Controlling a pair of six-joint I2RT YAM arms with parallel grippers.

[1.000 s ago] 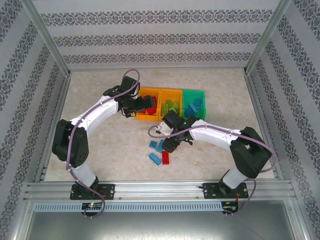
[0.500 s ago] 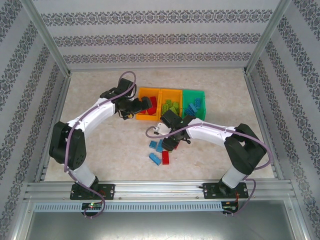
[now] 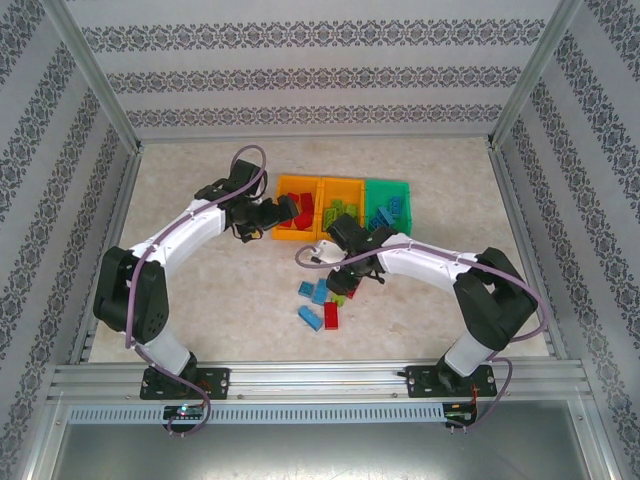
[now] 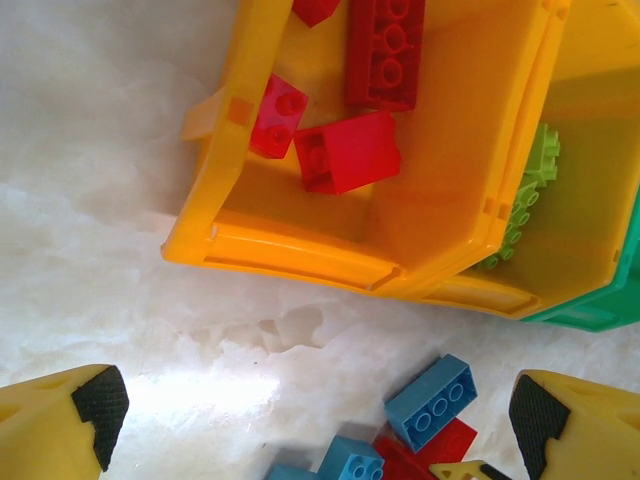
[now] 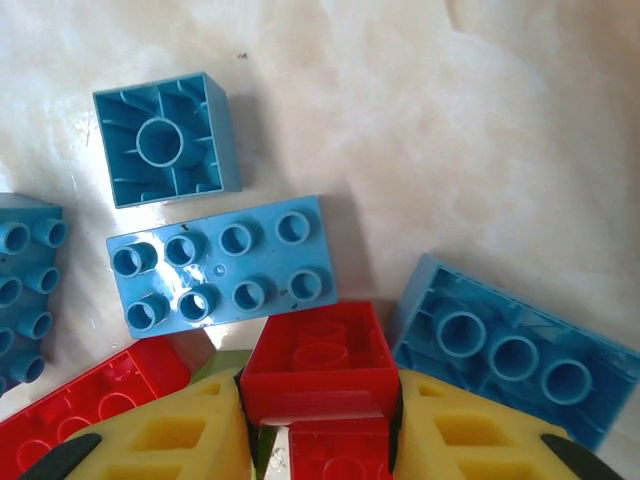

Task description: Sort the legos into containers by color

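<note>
Now your right gripper (image 5: 320,405) is closing on 1 red lego (image 5: 320,362), and your left gripper (image 4: 315,405) has backed off the left orange bin (image 4: 290,255), fingers apart.

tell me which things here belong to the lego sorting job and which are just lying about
Job:
- red brick between the right tool's fingers
- loose blue bricks on the table
- left tool, open
- orange bins, green bin

Not the job:
- purple cables
- metal frame
- patterned walls
</note>
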